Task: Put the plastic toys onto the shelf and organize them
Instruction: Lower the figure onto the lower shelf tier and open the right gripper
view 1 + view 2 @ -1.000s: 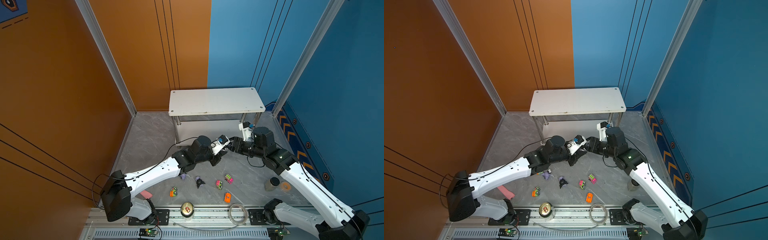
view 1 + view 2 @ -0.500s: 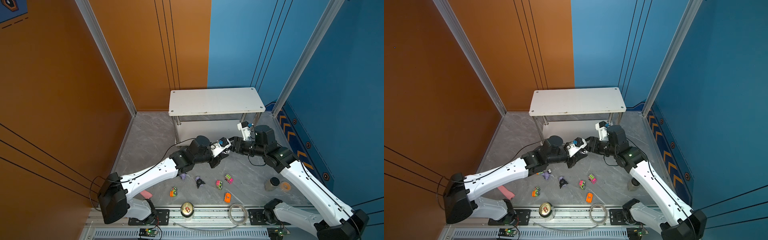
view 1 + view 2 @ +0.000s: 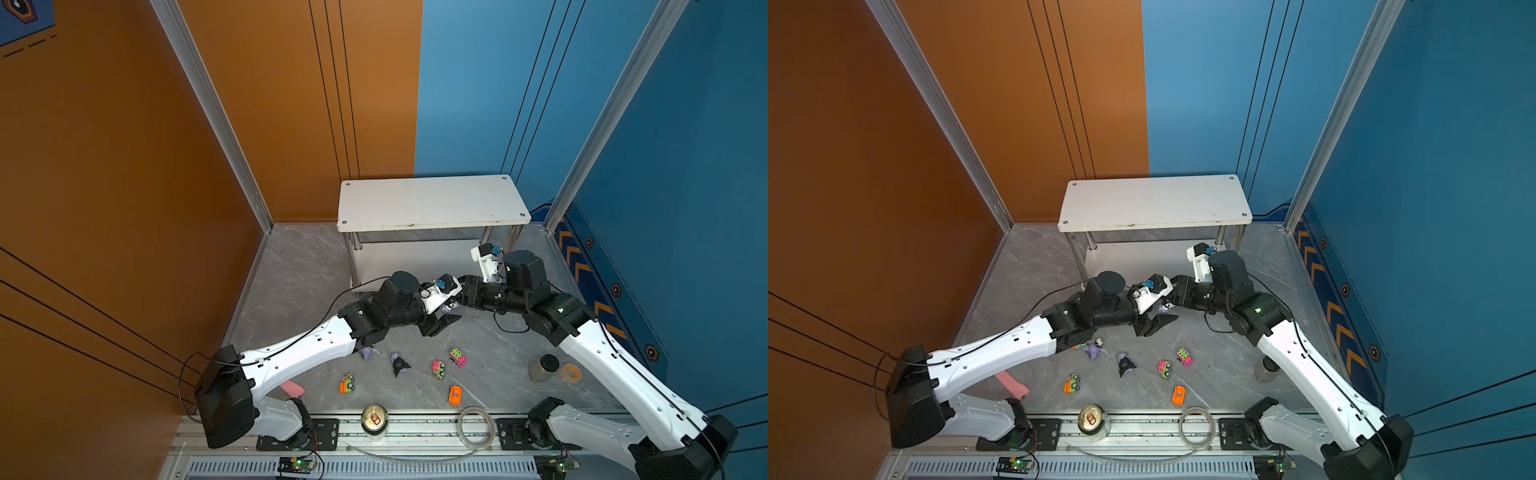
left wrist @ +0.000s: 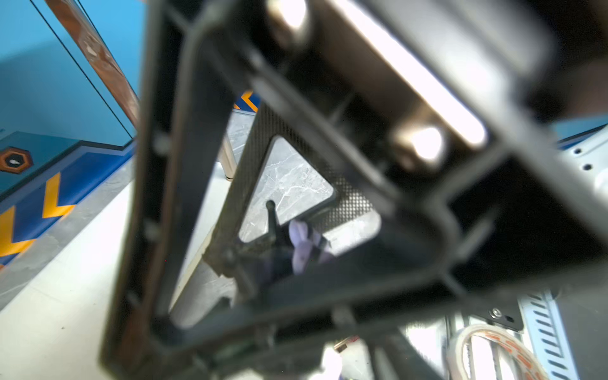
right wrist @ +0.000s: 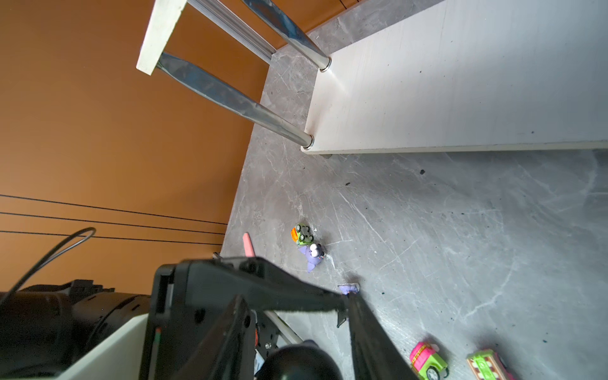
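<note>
Passing a purple figurine (image 3: 449, 308) between arms on the near side of the white shelf (image 3: 432, 203): the left gripper (image 3: 1168, 311) stands spread wide, apparently letting go, while the right gripper (image 5: 346, 297) pinches it, likely because the right arm reaches the shelf more easily.

The white rectangular shelf (image 3: 432, 203) has matt, faintly scuffed boards on mirror-bright chrome tube legs (image 5: 235, 100). The grey marble-patterned counter (image 3: 299, 282) is smooth with a dull sheen. The tiny neon toy cars (image 3: 455, 395) are glossy plastic. The small black-and-purple pointed-ear figurines (image 3: 400, 365) look matt. The gold-topped drink can (image 3: 374, 419) gleams like metal. The arms' white shells (image 3: 307, 353) are smooth satin plastic.
</note>
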`<action>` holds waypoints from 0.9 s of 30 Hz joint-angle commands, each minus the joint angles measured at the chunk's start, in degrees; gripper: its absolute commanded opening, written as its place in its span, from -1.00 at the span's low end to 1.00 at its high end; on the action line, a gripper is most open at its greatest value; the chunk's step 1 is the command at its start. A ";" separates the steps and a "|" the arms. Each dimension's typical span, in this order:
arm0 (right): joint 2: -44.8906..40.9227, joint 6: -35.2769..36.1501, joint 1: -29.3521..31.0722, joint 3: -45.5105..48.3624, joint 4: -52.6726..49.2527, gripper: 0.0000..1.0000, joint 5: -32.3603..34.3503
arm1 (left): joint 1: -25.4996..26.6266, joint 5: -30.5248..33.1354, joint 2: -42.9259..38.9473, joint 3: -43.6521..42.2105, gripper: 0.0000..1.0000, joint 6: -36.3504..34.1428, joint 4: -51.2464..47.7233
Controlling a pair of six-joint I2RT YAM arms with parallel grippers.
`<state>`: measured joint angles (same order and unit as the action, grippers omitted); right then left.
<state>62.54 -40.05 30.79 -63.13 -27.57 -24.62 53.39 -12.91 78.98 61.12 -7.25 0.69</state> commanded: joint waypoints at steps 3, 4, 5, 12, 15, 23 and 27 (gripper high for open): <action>2.39 9.33 1.54 -2.92 -2.30 -0.85 14.66 | -1.26 4.80 -2.91 -1.47 0.95 4.49 1.95; 2.73 10.94 1.47 -2.88 -2.18 -0.86 18.17 | -1.75 5.41 -3.81 -1.71 0.95 5.33 2.07; 3.30 12.90 1.47 -2.68 -1.70 -0.88 21.70 | -2.10 6.42 -4.73 -3.70 0.95 6.22 2.44; 8.45 26.39 0.19 2.17 9.29 -0.88 39.59 | -3.84 15.73 -16.10 -14.25 0.95 11.14 5.87; 12.79 29.04 -1.61 3.89 14.84 -0.88 41.69 | -4.65 18.50 -20.53 -17.65 0.95 12.41 6.25; 24.20 30.42 -5.62 3.60 25.29 -0.88 43.07 | -5.90 20.04 -23.62 -18.50 0.95 13.29 3.92; 28.45 29.50 -8.07 2.06 27.57 -0.87 42.75 | -5.93 19.67 -22.66 -17.58 0.95 13.24 2.92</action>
<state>89.52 -11.14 24.10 -59.57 -4.78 16.45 47.99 5.63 55.94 42.74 5.50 4.64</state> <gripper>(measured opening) 0.477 0.976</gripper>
